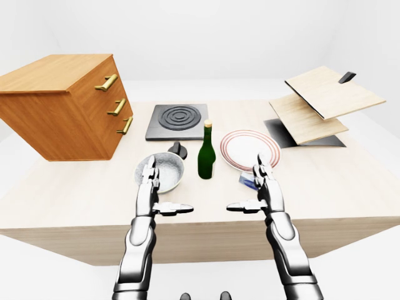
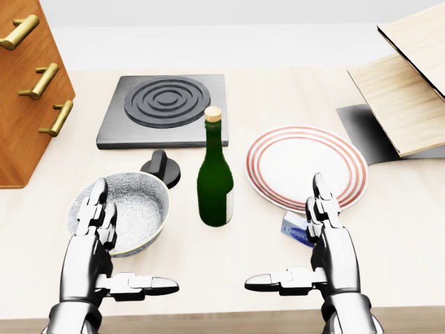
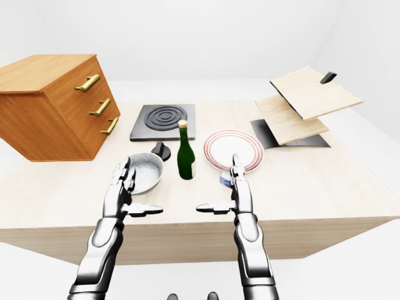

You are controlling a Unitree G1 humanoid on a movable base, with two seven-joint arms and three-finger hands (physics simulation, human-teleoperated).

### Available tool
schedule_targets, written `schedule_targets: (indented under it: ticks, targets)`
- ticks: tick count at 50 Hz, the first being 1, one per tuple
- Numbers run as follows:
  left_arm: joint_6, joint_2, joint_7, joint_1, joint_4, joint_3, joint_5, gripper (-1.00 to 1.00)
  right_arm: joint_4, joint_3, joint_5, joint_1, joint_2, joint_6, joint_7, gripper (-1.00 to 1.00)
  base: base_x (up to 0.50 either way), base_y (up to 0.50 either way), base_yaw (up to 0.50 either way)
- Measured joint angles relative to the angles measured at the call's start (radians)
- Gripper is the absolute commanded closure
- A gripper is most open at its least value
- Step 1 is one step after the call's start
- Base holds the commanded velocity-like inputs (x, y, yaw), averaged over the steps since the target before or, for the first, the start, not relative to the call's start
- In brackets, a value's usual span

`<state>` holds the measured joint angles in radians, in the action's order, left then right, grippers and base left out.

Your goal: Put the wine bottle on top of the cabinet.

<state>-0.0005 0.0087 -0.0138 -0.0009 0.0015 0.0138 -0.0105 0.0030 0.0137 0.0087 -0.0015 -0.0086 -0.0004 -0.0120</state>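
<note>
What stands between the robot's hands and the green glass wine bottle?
Nothing visible does. The green glass wine bottle stands upright on bare tabletop, above the gap between the open left hand and open right hand in the head view.

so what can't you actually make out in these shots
- Small blue-white item: head view, partly behind right hand; identity unclear.
- Cabinet: head view, top cut off by the edge.
- Black knob: partly behind bowl rim.
- Wine bottle: no label readable.

Wine bottle (image 2: 215, 182) upright at head-view centre, bowl (image 2: 125, 209) lower left, plate (image 2: 306, 167) right, hob (image 2: 165, 110) above, cabinet (image 1: 62, 106) upper left, stacked boards (image 1: 322, 103) upper right, all on table (image 2: 229, 257).
</note>
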Motion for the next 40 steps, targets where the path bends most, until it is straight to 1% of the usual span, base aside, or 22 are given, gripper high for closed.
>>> schedule_targets:
  ticks: [12,15,32,40]
  targets:
    - [-0.001,0.007,-0.018,0.001,-0.001,0.018,-0.01,-1.0,0.006,0.018,0.011,-0.002,-0.007,0.002,-0.015,-1.0,0.0,0.0,0.0]
    - [-0.002,0.007,-0.021,-0.002,0.0,0.018,-0.011,-1.0,0.008,0.022,0.012,-0.006,-0.01,0.003,-0.015,-1.0,-0.32,0.22,0.0]
    - [-0.003,0.01,-0.026,0.002,0.001,0.024,-0.011,-1.0,0.014,0.027,0.014,-0.006,-0.011,0.002,-0.019,-1.0,-0.48,0.23,0.0]
    - [-0.004,0.011,-0.026,0.003,0.002,0.026,-0.012,-1.0,0.017,0.027,0.014,-0.006,-0.01,-0.001,-0.019,-1.0,-0.02,0.01,0.0]
